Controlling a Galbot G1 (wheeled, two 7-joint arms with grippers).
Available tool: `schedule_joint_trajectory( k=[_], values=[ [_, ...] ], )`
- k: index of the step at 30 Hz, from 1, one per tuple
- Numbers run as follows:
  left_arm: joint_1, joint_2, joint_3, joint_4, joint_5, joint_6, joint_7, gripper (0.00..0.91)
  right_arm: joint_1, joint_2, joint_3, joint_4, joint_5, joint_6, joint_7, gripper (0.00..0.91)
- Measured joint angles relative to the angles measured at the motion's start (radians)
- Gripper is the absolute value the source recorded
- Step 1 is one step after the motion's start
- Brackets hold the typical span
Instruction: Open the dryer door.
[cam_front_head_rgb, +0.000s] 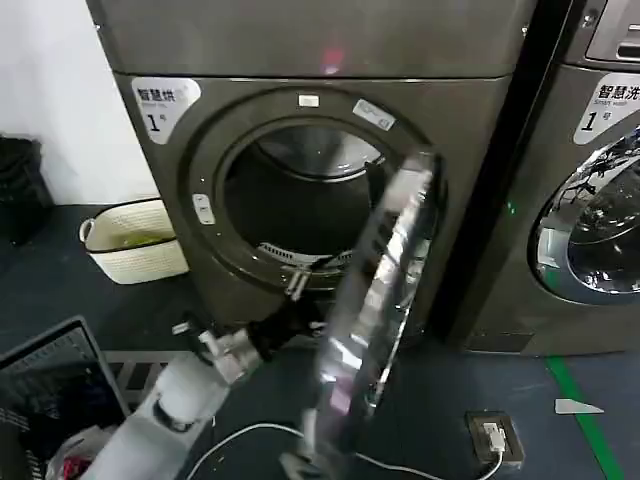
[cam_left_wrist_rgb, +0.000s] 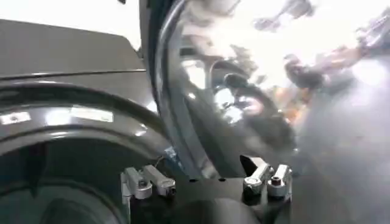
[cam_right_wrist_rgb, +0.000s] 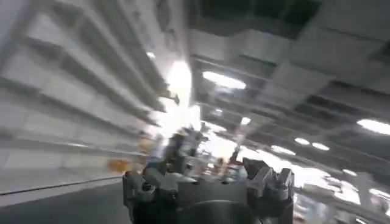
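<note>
The grey dryer (cam_front_head_rgb: 300, 130) has its round door (cam_front_head_rgb: 385, 290) swung out from the right-hand hinge, nearly edge-on to me, and the dark drum opening (cam_front_head_rgb: 290, 200) is exposed. My left arm reaches up from the lower left. Its gripper (cam_front_head_rgb: 300, 283) is at the door's inner side, by the lower rim of the opening. In the left wrist view the left gripper (cam_left_wrist_rgb: 204, 179) is open, its fingers (cam_left_wrist_rgb: 263, 175) spread wide in front of the door's rim and glass (cam_left_wrist_rgb: 244, 91). My right gripper (cam_right_wrist_rgb: 204, 182) is open and points up at a ceiling with lights.
A white basket (cam_front_head_rgb: 130, 240) stands on the floor left of the dryer. A second machine (cam_front_head_rgb: 590, 220) stands to the right. A dark crate (cam_front_head_rgb: 50, 390) sits at the lower left. A white cable and a floor socket (cam_front_head_rgb: 495, 437) lie below the door, near a green floor line (cam_front_head_rgb: 580, 410).
</note>
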Motion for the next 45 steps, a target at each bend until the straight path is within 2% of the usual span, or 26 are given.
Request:
schedule_joint_trajectory(
  k=[7, 15, 28, 34, 39, 45],
  values=[
    [-0.111, -0.095, 0.107, 0.093, 0.007, 0.014, 0.001, 0.907, -0.008, 0.019, 0.033, 0.019, 0.000, 0.007, 0.007, 0.907],
    [-0.206, -0.184, 0.192, 0.183, 0.007, 0.020, 0.003, 0.907, -0.024, -0.002, 0.074, -0.026, 0.001, 0.020, 0.007, 0.907],
    [-0.292, -0.320, 0.253, 0.317, 0.032, 0.022, 0.005, 0.907, -0.025, -0.043, 0.081, -0.107, -0.035, 0.017, 0.000, 0.907],
    [-0.300, -0.377, 0.255, 0.371, 0.053, 0.021, 0.005, 0.907, -0.016, -0.051, 0.070, -0.105, -0.028, 0.005, -0.008, 0.907],
    [-0.285, -0.362, 0.252, 0.342, 0.052, 0.046, 0.011, 0.907, -0.002, -0.059, 0.058, -0.105, -0.029, 0.003, -0.047, 0.907],
    [-0.258, -0.207, 0.249, 0.196, 0.064, 0.044, 0.011, 0.907, 0.007, -0.071, 0.036, -0.117, -0.026, 0.006, -0.067, 0.907]
  ],
)
